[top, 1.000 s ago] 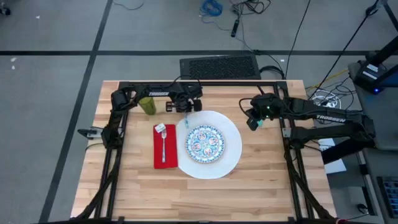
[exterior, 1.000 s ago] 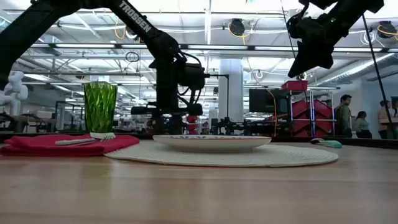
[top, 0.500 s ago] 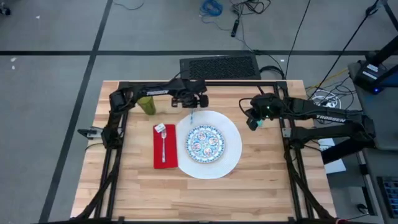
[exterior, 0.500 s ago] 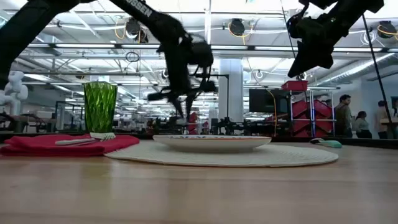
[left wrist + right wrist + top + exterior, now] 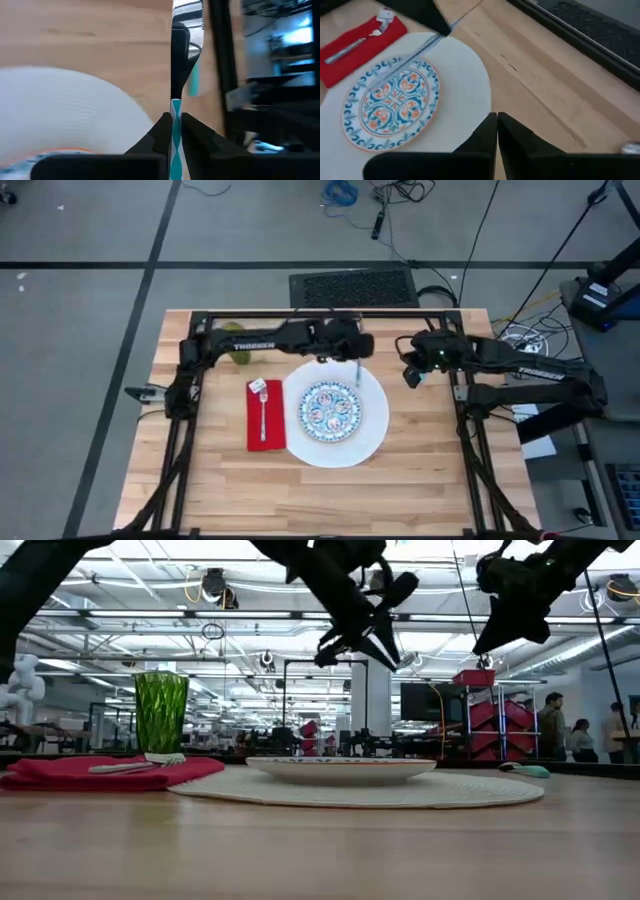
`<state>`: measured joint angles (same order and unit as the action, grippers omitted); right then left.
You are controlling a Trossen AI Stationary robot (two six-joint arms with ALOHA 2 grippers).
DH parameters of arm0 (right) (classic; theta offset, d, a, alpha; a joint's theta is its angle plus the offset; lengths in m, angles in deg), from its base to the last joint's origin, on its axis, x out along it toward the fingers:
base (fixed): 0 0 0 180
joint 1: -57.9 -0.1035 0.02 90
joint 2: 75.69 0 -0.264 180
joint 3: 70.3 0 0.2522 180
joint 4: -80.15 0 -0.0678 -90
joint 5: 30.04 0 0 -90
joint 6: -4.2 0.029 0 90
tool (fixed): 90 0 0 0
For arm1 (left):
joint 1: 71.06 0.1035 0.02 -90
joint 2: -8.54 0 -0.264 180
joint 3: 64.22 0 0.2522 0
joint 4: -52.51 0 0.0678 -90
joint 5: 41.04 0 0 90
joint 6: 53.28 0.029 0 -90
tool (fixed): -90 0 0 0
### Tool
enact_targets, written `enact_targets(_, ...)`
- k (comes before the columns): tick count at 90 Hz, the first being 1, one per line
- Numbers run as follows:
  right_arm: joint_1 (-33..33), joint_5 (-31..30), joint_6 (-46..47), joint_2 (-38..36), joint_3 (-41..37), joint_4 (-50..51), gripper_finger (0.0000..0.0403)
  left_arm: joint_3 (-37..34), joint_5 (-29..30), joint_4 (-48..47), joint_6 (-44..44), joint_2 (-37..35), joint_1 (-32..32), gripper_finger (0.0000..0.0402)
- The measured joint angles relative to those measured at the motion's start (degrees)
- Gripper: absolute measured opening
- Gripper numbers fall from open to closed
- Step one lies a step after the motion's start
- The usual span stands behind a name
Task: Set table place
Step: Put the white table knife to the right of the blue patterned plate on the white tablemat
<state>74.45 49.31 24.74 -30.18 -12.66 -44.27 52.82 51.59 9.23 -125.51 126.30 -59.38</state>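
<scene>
A large flat white round plate (image 5: 372, 430) lies mid-table with a small blue-patterned plate (image 5: 330, 410) on it. To its left lies a red napkin (image 5: 254, 430) with a silver fork (image 5: 263, 412) on top. The green tumbler (image 5: 161, 710) stands at the far left, partly under my left arm. My left gripper (image 5: 355, 358) hangs over the white plate's far right part, shut on a teal-handled utensil (image 5: 410, 52); spoon or knife, I cannot tell. My right gripper (image 5: 410, 372) hovers right of the plate, shut and holding nothing. My left gripper pinches the utensil's teal-and-white handle (image 5: 176, 131) between its two fingers. The fingers slant down from the table's far side and lie along the handle. The silver end (image 5: 395, 65) sticks out past the fingertips, tilted down, clear above the plates.
Another teal-handled piece (image 5: 527, 770) lies on the table right of the white plate, below my right gripper. A black frame (image 5: 330, 313) runs along the table's far edge. Bare wood (image 5: 330, 500) stretches along the near edge. People stand in the room beyond the table.
My left gripper has risen and swung toward the table's right edge, from the white plate's far left rim to its far right part, tipping as it went. The teal-handled utensil has gone with it, lifted higher above the plates. My right gripper has shifted slightly.
</scene>
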Motion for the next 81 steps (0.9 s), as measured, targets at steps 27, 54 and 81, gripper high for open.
enact_targets(27,0.0,-1.5,2.2,-3.2,0.0,4.9,0.0,-0.1,-6.6,11.7,-9.5,10.1,-4.9,0.0017)
enact_targets(54,0.0,-1.5,4.1,-3.8,0.0,7.8,0.0,-0.1,-8.9,12.8,-12.9,12.5,-6.0,0.0017)
enact_targets(81,0.0,-1.8,1.4,-3.8,0.0,6.9,0.0,-0.1,-10.0,11.9,-13.0,12.5,-4.8,0.0057)
